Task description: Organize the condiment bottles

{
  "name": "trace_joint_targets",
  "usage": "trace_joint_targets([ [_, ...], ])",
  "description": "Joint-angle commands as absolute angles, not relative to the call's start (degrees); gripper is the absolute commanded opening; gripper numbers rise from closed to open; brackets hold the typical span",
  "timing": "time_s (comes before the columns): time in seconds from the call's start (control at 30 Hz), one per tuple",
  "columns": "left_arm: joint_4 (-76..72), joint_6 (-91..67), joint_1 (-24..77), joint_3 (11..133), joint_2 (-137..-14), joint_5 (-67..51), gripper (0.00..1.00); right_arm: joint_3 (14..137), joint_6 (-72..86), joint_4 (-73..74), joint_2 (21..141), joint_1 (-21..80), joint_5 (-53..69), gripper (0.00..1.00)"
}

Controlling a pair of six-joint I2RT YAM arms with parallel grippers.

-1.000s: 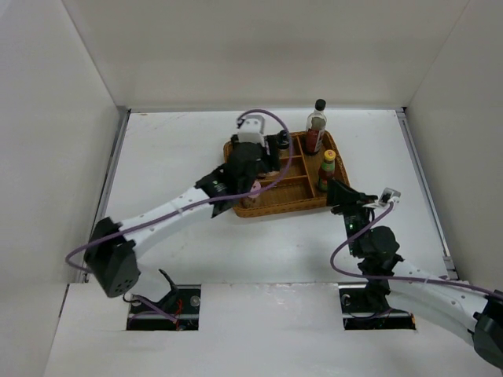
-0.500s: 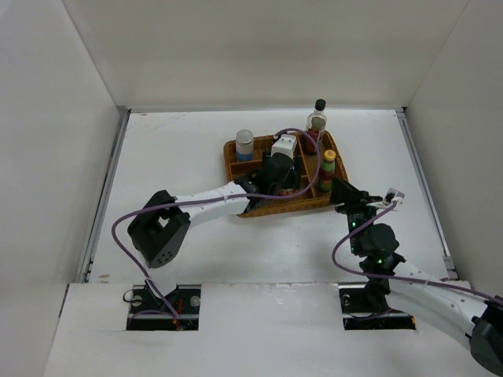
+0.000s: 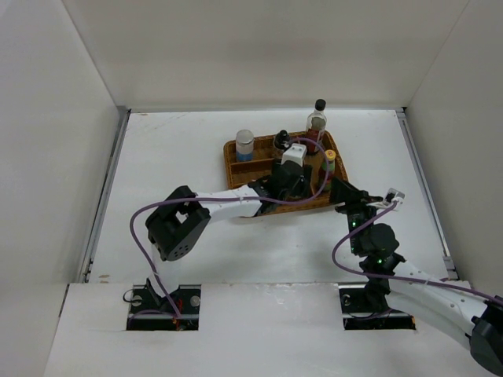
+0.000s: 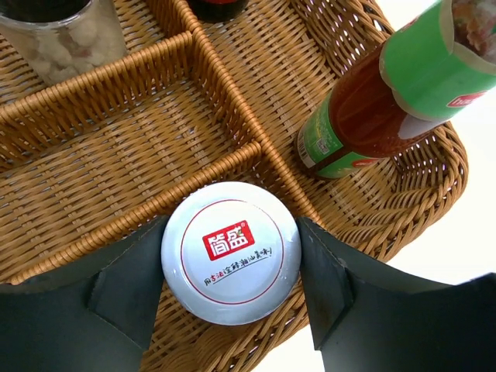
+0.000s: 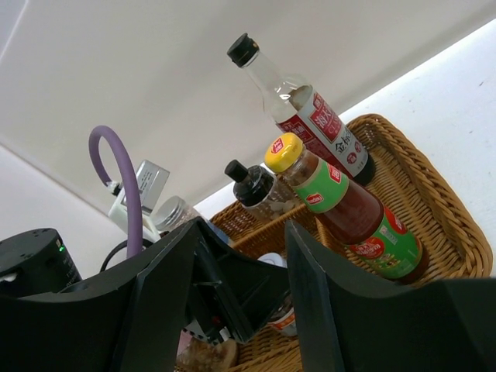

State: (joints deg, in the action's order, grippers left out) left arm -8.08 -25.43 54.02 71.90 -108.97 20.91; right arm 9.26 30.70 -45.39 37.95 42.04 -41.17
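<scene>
A white bench holds a brown woven basket with little rooms inside. The left arm reaches across the bench and over the front of the basket. The right arm stops just beside the basket's right end. A tall clear bottle with a black cap and a red label stands in the back right corner of the basket. In front of it, in the same right room, stands a red bottle with a yellow cap and green labels. A squat jar with a silver lid stands in the back left room. A small glass jar with a black top stands in the same room. The left fingers are closed on a squat jar with a round white lid and a red mark, one finger touching each side. This jar is at the front of the basket, near the red bottle. I cannot tell if it touches the basket floor. The right fingers are spread apart and hold nothing.
</scene>
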Motion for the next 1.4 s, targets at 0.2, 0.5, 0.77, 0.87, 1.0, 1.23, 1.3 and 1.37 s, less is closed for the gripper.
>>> trace_joint_targets([
  [0.2,-12.92,-26.19,55.15,71.28,-98.46,23.11,1.0,9.23,30.85,-46.14,37.44,41.88,-41.22,0.64],
  [0.5,-13.88,-24.43,53.32,59.79,-76.32,32.86,1.0,8.79,30.15,-44.3,32.26,41.88,-41.75,0.55],
  [0.77,-2.4,-34.87,38.12,37.91,-48.73,35.34,1.0,7.74,32.51,-38.77,25.93,40.22,-44.55,0.25],
  [0.87,6.12,-39.71,31.01,33.15,-41.86,34.19,1.0,7.03,34.27,-37.01,25.05,37.84,-45.79,0.26],
  [1.0,13.7,-42.71,24.93,29.19,-37.8,33.05,1.0,7.55,36.65,-34.37,27.5,33.63,-48.69,0.34],
  [1.23,15.47,-43.59,23.95,28.12,-39.02,32.26,1.0,11.86,40.95,-33.39,37.34,26.68,-51.32,0.57],
  [1.3,15.56,-44.73,24.12,28.21,-39.37,30.95,1.0,11.69,41.22,-33.75,38.93,23.87,-51.42,0.66],
  [1.37,15.64,-45.44,23.43,28.21,-39.2,29.45,1.0,10.29,41.4,-33.75,38.68,21.5,-50.98,0.7],
])
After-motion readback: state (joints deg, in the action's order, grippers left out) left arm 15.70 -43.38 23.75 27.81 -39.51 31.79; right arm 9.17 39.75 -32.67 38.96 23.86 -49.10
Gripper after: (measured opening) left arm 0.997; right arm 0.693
